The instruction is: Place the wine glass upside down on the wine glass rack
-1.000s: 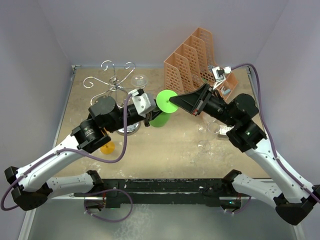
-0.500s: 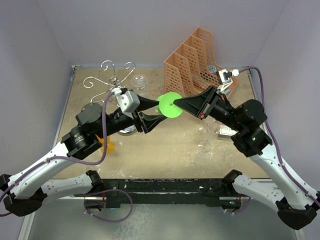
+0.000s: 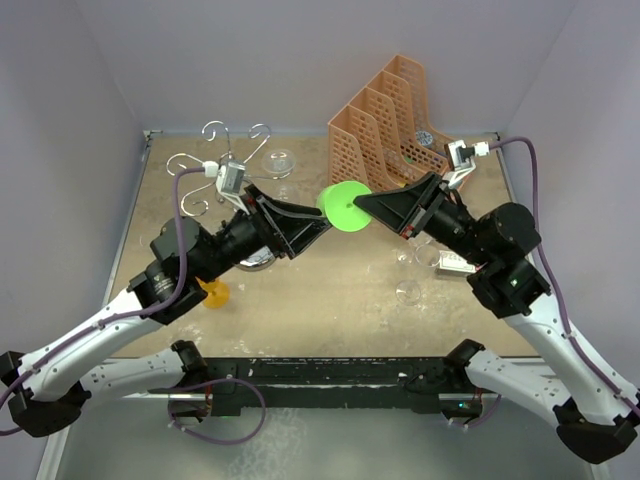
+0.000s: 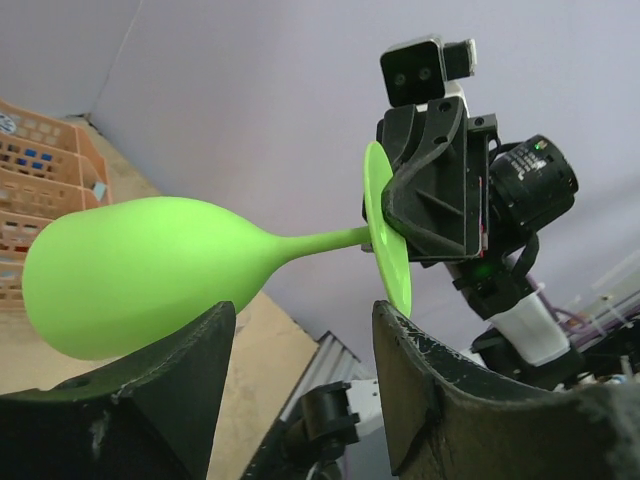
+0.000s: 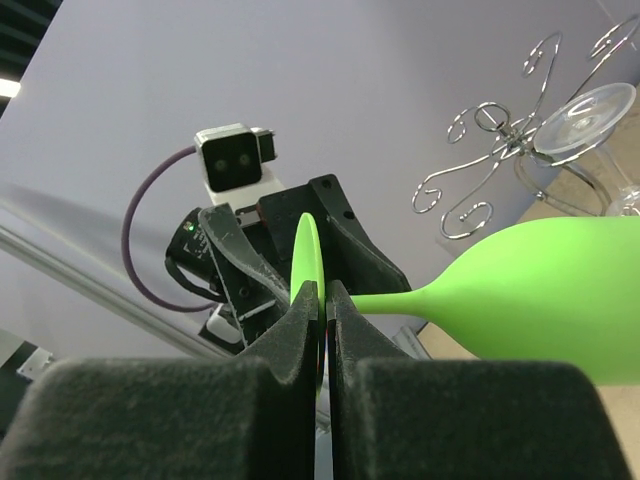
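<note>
Between the shut fingers of my right gripper [image 5: 322, 292] sits the foot of the wine glass [image 4: 140, 270], its bowl between the part-open jaws of my left gripper [image 4: 302, 312], which should close softly before inverting toward the wine glass rack [image 5: 510, 130] behind.

No text, brand, number or sign can be read in any view. Small blue and white marks show on the orange mesh file organiser [image 4: 45, 160] in the left wrist view, too small to make out.
</note>
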`<state>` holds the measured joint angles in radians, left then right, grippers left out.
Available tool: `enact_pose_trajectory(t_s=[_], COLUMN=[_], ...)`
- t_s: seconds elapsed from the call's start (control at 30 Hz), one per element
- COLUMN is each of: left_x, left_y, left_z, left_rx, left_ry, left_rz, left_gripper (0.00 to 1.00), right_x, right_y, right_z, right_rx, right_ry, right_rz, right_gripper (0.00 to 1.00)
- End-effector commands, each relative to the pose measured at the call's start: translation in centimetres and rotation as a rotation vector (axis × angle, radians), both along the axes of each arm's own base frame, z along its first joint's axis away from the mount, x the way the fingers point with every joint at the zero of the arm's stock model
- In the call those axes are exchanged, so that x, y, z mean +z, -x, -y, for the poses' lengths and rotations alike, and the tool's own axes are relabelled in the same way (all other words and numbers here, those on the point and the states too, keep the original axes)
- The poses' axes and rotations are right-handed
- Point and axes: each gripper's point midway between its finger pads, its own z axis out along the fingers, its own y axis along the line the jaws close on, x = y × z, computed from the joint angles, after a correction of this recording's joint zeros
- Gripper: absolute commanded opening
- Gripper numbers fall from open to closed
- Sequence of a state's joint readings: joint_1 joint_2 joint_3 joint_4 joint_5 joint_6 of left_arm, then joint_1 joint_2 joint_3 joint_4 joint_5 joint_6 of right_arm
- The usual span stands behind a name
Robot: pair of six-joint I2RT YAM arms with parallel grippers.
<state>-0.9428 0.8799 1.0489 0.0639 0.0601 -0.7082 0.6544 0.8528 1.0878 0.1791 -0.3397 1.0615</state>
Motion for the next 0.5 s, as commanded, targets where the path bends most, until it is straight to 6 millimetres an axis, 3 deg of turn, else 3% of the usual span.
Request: enact_pose_trajectory(t_s=[0.0,0.07,0.27,0.37,0.47], left_x=[5.5,5.7,4.8,4.6,5.5], left_y=[1.3,1.4,1.6,1.9,2.3], left_z=[-0.5,-0.4,-1.2,-1.8,-2.0], left_rx=[-0.061,-0.073,-0.044,-0.032,-0.048], left_ry=[0.23,0.234,0.188,0.189,0.246], left_rz=[-0.009,-0.007,0.066,0.089,0.099], left_gripper=[0.55,0.55,0.36,0.36,0.43], right_x=[0.3,0.1,0.2,0.6,0.4], right_y=[0.0,-0.2,-1.0,-1.0,-1.6], right_z=[0.3,0.4,1.4,1.9,2.0], right_rx=[-0.021,-0.032,-0.106,-0.131,-0.158], right_ry=[0.013,0.013,-0.018,-0.036,-0.029], right_rz=[0.051,0.043,0.02,0.019,0.006], right_gripper=[0.0,0.0,0.0,0.0,0.0])
